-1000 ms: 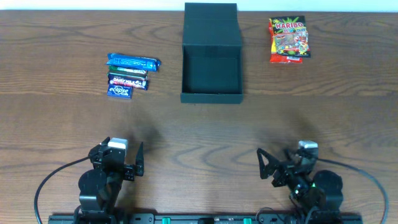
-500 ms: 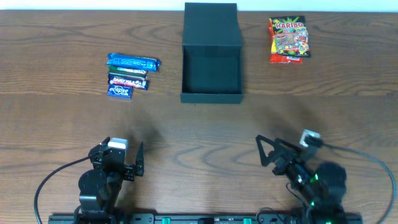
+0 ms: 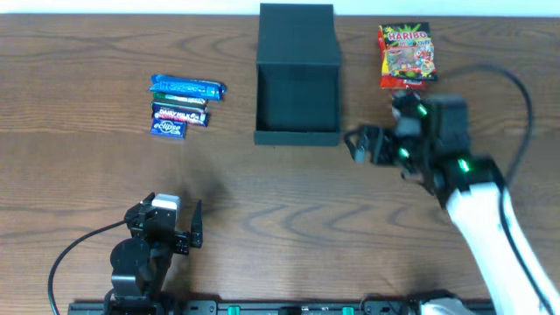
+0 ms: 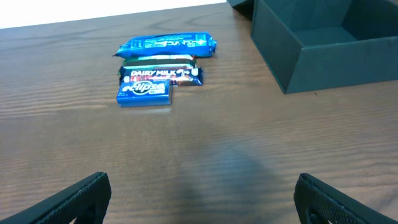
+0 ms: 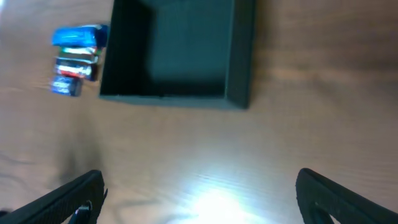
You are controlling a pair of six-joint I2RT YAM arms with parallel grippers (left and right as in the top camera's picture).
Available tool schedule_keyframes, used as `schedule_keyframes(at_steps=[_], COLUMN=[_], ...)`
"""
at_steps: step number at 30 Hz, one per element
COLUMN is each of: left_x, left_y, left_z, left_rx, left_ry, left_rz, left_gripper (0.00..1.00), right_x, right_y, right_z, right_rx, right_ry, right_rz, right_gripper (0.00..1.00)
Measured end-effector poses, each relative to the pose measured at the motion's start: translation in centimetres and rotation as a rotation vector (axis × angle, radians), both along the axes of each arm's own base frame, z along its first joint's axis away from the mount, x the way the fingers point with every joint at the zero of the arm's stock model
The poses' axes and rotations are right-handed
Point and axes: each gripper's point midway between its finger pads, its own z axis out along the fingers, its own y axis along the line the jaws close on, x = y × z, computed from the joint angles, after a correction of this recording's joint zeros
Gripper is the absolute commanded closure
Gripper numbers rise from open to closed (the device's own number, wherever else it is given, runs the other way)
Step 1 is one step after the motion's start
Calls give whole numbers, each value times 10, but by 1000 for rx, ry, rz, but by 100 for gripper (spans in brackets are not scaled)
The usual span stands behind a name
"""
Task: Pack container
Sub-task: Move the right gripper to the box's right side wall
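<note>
overhead view of a brown wooden table point(image 3: 262, 192) with two robot arms, taken as a clock face with twelve at the far edge. the container point(image 3: 297, 136), a dark matte rectangular box, sits at twelve o'clock, open and with nothing inside, its flap lid point(image 3: 297, 35) laid back toward the far edge. at ten o'clock, well apart from the box, four snacks lie in a tight column: a bright blue wrapper point(image 3: 186, 87) farthest away, then a green one, a dairy milk bar point(image 3: 180, 115) just beside it, and a small blue eclipse pack point(image 3: 168, 129) nearest. at one o'clock lies a red haribo bag point(image 3: 404, 56). the left gripper point(image 3: 168, 223) sits low at seven o'clock, fingers spread wide with only bare table between them. the right arm reaches out from five o'clock; the right gripper point(image 3: 360, 145), blurred, hangs near the box's front right corner, at four o'clock from it, fingers spread wide and holding nothing. its wrist camera looks down on the open box.
</note>
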Motion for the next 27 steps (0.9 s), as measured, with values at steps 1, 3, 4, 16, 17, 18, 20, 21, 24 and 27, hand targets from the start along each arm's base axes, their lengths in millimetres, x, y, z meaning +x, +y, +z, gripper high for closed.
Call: schedule_keyframes(at_steps=[1, 3, 4, 16, 17, 18, 20, 21, 24, 27], left_x=[0, 0, 0, 0, 0, 0, 0, 0, 0, 0], left_y=[0, 0, 0, 0, 0, 0, 0, 0, 0, 0], left_z=[0, 0, 0, 0, 0, 0, 0, 0, 0, 0], left_rx=[0, 0, 0, 0, 0, 0, 0, 0, 0, 0], left_ry=[0, 0, 0, 0, 0, 0, 0, 0, 0, 0], left_rz=[0, 0, 0, 0, 0, 0, 0, 0, 0, 0], left_gripper=[5, 5, 5, 5, 5, 5, 5, 5, 5, 5], right_x=[9, 26, 34, 96, 97, 98, 94, 90, 84, 74], right_y=[6, 19, 24, 28, 29, 28, 26, 24, 21, 18], right_z=[0, -4, -7, -103, -109, -118, -129, -133, -133, -134], right_rx=[-41, -143, -182, -443, -451, -460, -478, -488, -498, -507], right_ry=[5, 32, 40, 270, 281, 299, 331, 355, 386, 430], right_rz=[14, 35, 41, 51, 54, 54, 64, 64, 60, 65], right_gripper=[1, 1, 1, 45, 56, 73, 99, 99, 99, 99])
